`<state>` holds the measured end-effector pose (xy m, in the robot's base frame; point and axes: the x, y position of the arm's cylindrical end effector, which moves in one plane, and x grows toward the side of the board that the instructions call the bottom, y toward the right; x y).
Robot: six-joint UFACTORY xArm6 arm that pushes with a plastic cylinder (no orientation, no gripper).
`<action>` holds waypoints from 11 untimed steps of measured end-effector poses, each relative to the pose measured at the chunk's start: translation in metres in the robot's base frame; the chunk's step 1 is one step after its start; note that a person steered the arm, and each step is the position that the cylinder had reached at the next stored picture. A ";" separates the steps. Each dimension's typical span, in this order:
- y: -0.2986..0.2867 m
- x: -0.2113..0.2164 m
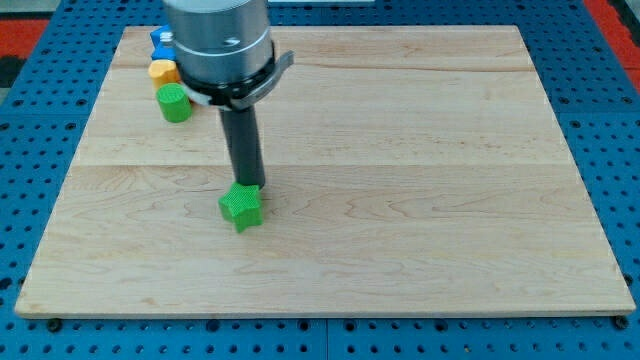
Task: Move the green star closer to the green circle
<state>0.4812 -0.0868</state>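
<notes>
The green star point(241, 207) lies on the wooden board point(400, 150), left of its middle and toward the view's bottom. My tip point(248, 186) stands right at the star's top edge, touching or nearly touching it. The green circle point(175, 103) sits near the board's top left corner, well above and to the left of the star.
A yellow block point(163, 71) lies just above the green circle, and a blue block point(159, 41) above that, both partly hidden by the arm's grey body point(218, 45). A blue pegboard point(600, 120) surrounds the board.
</notes>
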 end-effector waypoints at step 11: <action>-0.110 -0.039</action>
